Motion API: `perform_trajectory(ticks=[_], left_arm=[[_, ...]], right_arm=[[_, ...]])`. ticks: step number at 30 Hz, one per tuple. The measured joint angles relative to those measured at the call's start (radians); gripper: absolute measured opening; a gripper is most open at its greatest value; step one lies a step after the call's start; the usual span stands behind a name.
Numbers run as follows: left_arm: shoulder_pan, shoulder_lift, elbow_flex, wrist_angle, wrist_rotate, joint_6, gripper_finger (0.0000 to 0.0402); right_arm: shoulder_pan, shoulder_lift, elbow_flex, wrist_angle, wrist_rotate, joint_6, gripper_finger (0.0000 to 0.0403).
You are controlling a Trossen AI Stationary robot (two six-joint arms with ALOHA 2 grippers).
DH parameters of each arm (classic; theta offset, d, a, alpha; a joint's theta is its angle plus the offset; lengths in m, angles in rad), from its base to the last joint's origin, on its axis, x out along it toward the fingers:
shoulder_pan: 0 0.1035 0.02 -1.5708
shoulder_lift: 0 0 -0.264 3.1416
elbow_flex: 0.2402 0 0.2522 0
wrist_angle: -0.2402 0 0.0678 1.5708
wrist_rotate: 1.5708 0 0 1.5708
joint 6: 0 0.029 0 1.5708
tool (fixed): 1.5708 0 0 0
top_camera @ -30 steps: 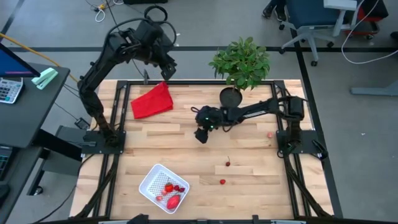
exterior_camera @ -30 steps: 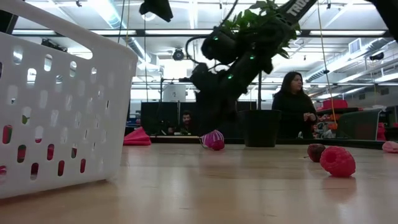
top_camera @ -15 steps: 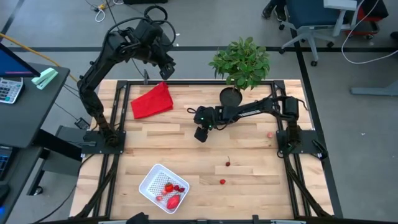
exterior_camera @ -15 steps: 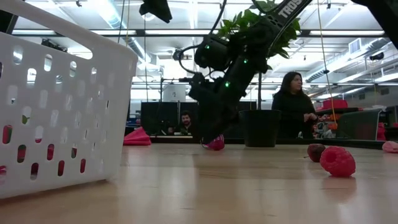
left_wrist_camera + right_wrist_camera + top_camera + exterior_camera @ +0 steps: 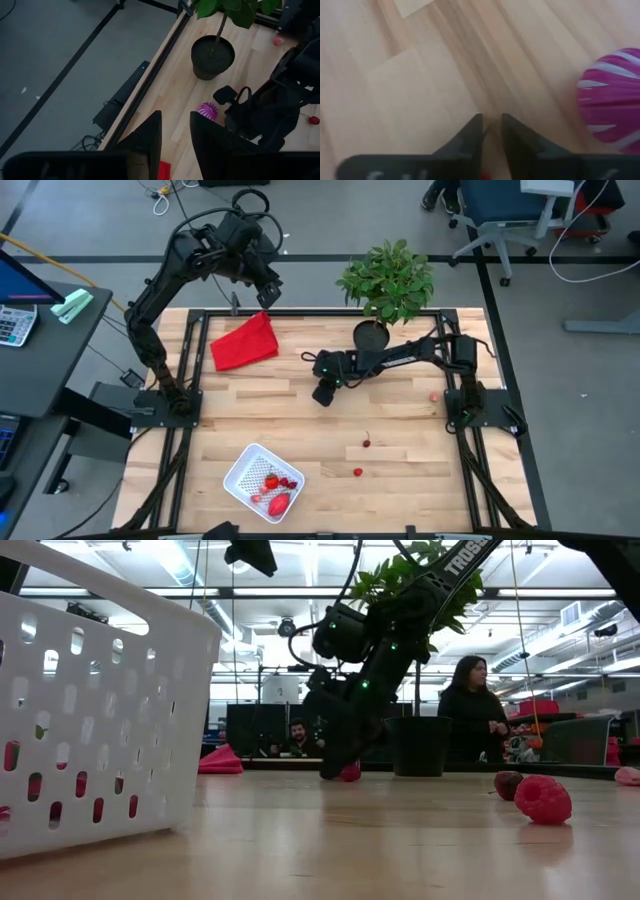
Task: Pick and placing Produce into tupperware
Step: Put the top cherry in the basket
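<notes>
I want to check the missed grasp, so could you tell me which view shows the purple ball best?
The right wrist view: the purple ball fills its edge, beside the nearly closed jaws. The left wrist view shows it small; the low view mostly hides it; the high view hides it.

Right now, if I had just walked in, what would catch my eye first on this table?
Probably the right gripper, lowered to the middle of the wooden table with its fingers nearly closed beside a small purple spiky ball, which lies just outside them. Then the leafy green potted plant at the far edge, the bright red cloth at the far left, and the white perforated container near the front, already holding red fruit pieces.
</notes>
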Motion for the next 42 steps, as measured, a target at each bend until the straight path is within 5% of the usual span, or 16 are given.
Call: perform_trajectory(ticks=[5,16,24,31,36,42], left_arm=[[0.000,0.000,0.000,0.000,0.000,0.000,0.0107],[0.000,-0.009,0.000,0.020,0.000,-0.001,0.0107],[-0.004,-0.026,-0.001,0.107,0.000,-0.003,0.0107],[0.001,-0.028,-0.001,0.178,0.001,-0.002,0.0103],[0.003,-0.028,0.000,0.184,-0.001,-0.041,0.0098],[0.002,-0.028,0.000,0.155,0.000,-0.070,0.0097]], right_arm=[[0.003,-0.013,-0.002,-0.007,-0.043,0.047,0.0013],[0.043,-0.045,-0.002,0.038,-0.191,0.183,0.0004],[0.149,-0.180,-0.001,0.398,-0.386,0.153,0.0002],[0.300,-0.263,0.003,0.587,-0.388,0.000,0.0002],[0.373,-0.152,0.170,0.532,-0.321,-0.035,0.0002],[0.409,0.051,0.501,0.309,-0.378,-0.118,0.0002]])
